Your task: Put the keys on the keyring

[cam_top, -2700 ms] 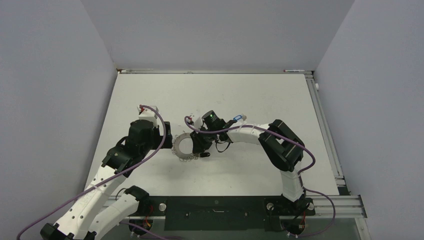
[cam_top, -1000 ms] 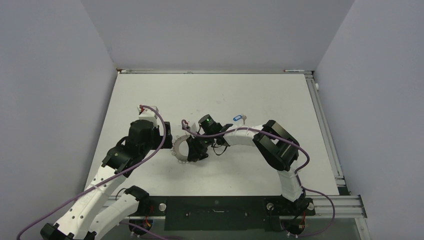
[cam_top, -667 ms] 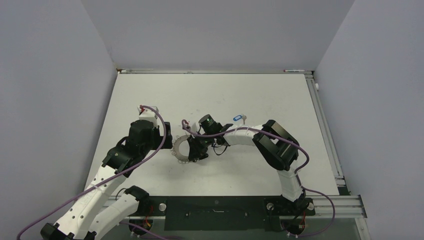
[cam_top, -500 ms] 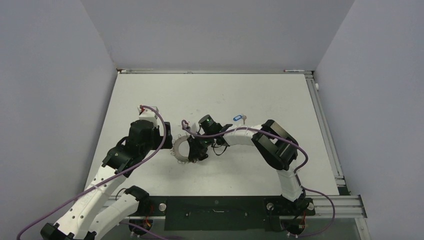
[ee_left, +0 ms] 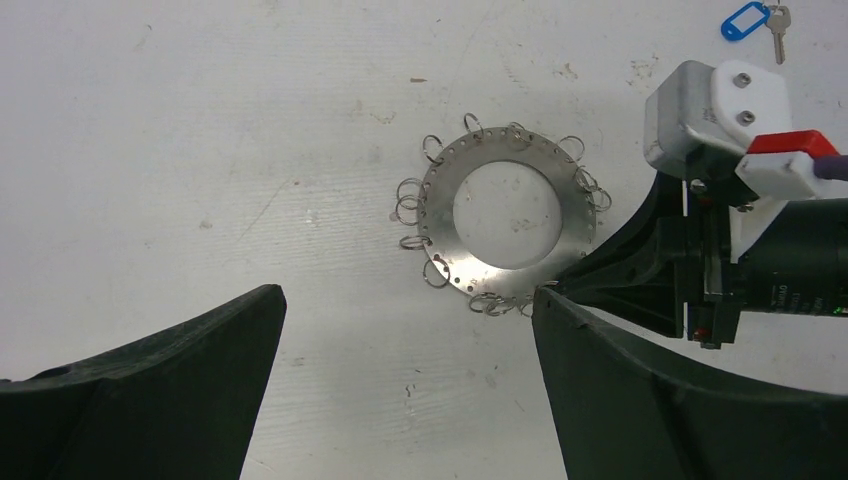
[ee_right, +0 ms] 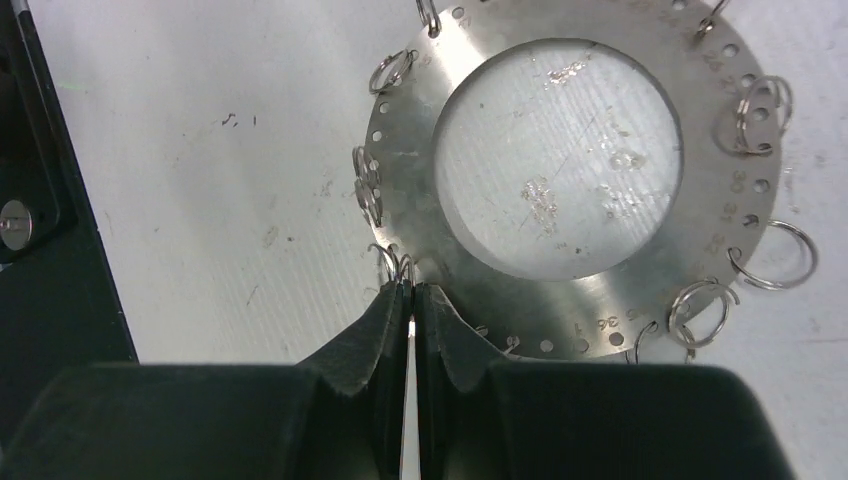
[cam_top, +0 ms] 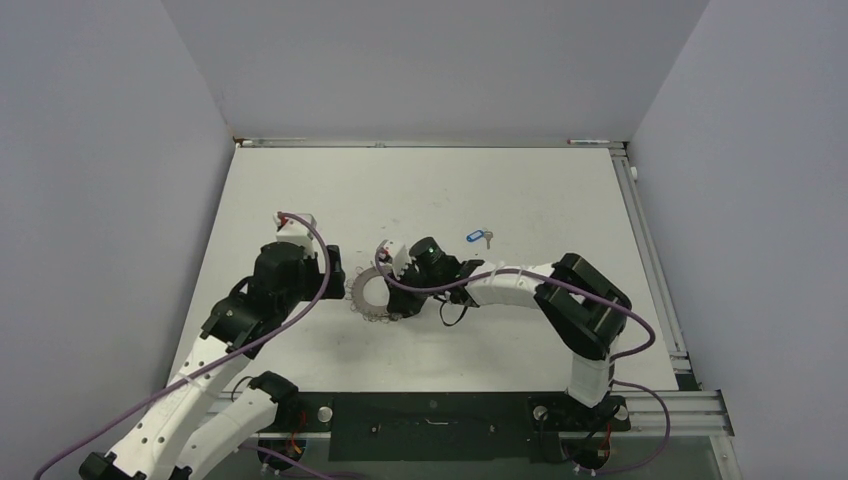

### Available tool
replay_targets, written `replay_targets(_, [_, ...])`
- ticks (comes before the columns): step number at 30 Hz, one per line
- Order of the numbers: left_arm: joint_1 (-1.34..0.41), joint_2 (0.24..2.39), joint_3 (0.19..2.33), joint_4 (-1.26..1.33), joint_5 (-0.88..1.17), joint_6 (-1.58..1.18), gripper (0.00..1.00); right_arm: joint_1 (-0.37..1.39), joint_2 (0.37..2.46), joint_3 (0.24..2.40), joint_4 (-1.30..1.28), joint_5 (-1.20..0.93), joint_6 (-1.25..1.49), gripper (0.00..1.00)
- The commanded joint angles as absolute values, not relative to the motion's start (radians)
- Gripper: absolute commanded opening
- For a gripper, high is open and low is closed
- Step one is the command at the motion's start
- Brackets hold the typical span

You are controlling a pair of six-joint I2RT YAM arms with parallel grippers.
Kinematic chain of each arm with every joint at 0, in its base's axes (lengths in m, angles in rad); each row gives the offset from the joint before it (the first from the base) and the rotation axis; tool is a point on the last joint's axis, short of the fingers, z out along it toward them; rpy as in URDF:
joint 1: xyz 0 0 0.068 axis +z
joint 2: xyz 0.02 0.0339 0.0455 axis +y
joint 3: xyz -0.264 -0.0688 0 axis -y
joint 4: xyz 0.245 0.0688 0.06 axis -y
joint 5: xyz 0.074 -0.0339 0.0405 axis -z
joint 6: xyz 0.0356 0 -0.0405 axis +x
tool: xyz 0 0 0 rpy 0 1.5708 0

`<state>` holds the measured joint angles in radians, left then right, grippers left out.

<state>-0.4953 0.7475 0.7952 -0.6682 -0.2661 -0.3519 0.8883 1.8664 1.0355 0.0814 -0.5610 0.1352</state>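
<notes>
The keyring (cam_top: 358, 290) lies flat on the white table, a grey metal ring with small wire loops round its edge. The right wrist view shows it close up (ee_right: 405, 190). My right gripper (ee_right: 411, 290) is shut, its tips pinching a wire loop at the keyring's near edge. From above it sits at the ring's right side (cam_top: 400, 306). My left gripper (ee_left: 405, 292) hangs open above the table just short of the keyring (ee_left: 436, 215), nothing between its fingers. One of the keys, with a blue tag (cam_top: 476, 237), lies apart behind the right arm, also seen as a blue-tagged key (ee_left: 748, 19).
Grey walls close in the table on three sides. A metal rail (cam_top: 640, 230) runs down the right edge. A purple cable (cam_top: 440, 288) and a black cable loop (cam_top: 452, 316) hang off the right wrist near the ring.
The right gripper's jaws have closed onto the loop at the ring's edge. The right arm's wrist and elbow have swung right and nearer. The left arm has barely moved.
</notes>
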Motion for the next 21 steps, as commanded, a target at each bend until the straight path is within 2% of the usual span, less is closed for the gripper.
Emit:
replay_targets(1, [-0.491, 0.723, 0.798, -0.609, -0.239, -0.329, 0.91, 0.929, 1.740, 1.008, 0.164, -0.390, 0.098, 0.05])
replay_targets(16, [-0.492, 0.573, 0.766, -0.520, -0.117, -0.290, 0.89, 1.042, 1.485, 0.865, 0.240, -0.101, 0.082, 0.05])
replay_targets(21, [-0.492, 0.509, 0.746, -0.465, -0.015, -0.277, 0.88, 1.060, 1.395, 0.794, 0.302, -0.023, 0.075, 0.05])
